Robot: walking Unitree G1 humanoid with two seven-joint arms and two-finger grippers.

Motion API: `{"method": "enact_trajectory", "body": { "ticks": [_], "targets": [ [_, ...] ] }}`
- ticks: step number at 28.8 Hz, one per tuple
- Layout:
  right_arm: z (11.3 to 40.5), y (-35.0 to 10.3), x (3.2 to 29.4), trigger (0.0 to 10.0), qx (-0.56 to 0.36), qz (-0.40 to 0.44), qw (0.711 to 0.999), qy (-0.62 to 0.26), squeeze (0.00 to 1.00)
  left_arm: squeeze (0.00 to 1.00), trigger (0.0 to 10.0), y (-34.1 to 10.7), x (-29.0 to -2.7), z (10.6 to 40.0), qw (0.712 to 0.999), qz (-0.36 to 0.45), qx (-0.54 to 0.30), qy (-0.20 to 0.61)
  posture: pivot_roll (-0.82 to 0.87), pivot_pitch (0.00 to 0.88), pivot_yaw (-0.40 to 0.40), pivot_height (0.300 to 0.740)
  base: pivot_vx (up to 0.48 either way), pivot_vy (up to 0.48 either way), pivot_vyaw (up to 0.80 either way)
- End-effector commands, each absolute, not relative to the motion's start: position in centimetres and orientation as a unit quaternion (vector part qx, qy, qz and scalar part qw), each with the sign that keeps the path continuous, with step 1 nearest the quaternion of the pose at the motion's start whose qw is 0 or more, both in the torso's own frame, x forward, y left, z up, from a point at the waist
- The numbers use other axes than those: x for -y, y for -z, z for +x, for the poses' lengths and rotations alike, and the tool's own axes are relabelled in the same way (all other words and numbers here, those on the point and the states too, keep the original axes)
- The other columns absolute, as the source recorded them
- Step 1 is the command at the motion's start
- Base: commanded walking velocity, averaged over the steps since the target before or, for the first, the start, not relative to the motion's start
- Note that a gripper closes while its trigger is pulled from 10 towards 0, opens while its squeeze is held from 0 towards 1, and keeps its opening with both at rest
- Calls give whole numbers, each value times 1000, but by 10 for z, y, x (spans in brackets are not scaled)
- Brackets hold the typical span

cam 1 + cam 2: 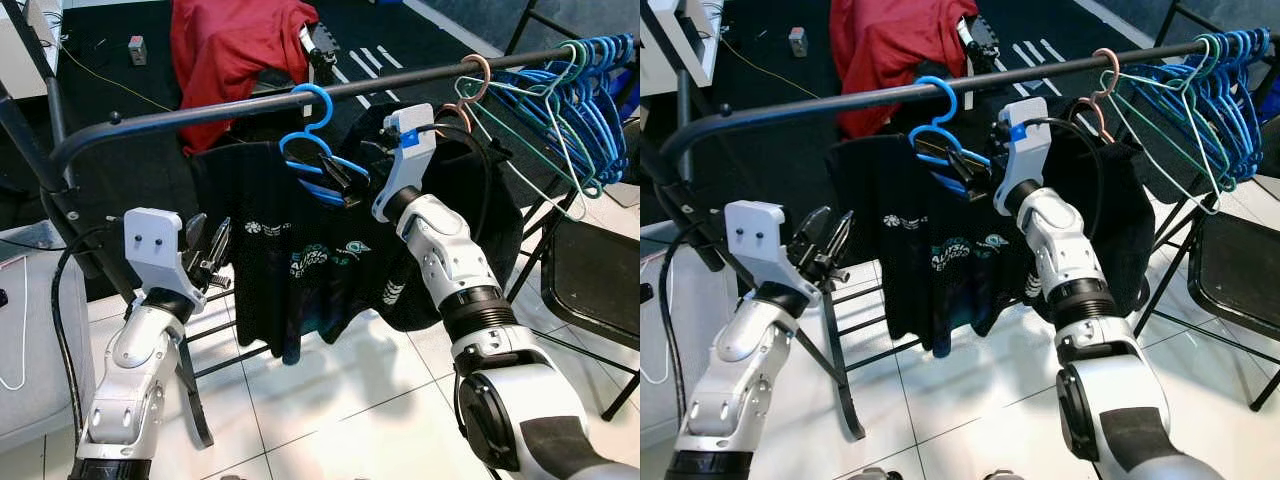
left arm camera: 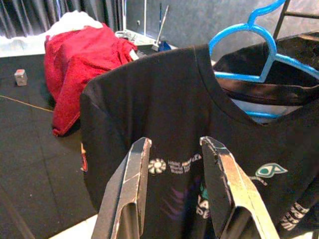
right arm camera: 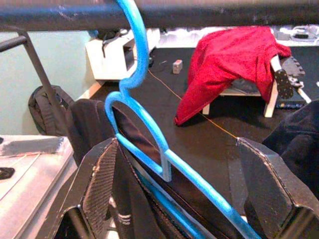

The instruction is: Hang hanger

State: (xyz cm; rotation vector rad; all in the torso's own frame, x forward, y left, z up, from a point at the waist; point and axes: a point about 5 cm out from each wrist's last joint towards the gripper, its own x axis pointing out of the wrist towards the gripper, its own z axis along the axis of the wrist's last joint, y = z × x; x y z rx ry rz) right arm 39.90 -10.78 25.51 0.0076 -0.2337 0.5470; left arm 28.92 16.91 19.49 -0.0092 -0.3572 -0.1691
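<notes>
A blue hanger carrying a black printed T-shirt hooks over the black rail of a clothes rack. My right gripper reaches up just under the rail, open, its fingers spread either side of the blue hanger's neck without closing on it. My left gripper is open lower down by the shirt's left sleeve; its fingers point at the shirt front, holding nothing.
Several blue and green hangers and a pink one crowd the rail's right end. A red cloth is draped behind the rack. A black folding chair stands at the right, a white unit at the left, white tile floor below.
</notes>
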Motion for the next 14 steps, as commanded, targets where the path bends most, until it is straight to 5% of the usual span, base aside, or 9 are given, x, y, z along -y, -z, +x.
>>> {"method": "enact_trajectory", "body": {
  "ticks": [1,14],
  "targets": [
    [401,-262,111,10000,127,2,954,-270,0,0,10000,-190,-168,292,982,4,169,85,-16,159,-16,740,0,0,0],
    [399,-258,108,10000,109,-21,934,-339,0,0,10000,-188,-169,295,982,23,163,87,-16,99,-24,740,0,0,0]
  ]
}}
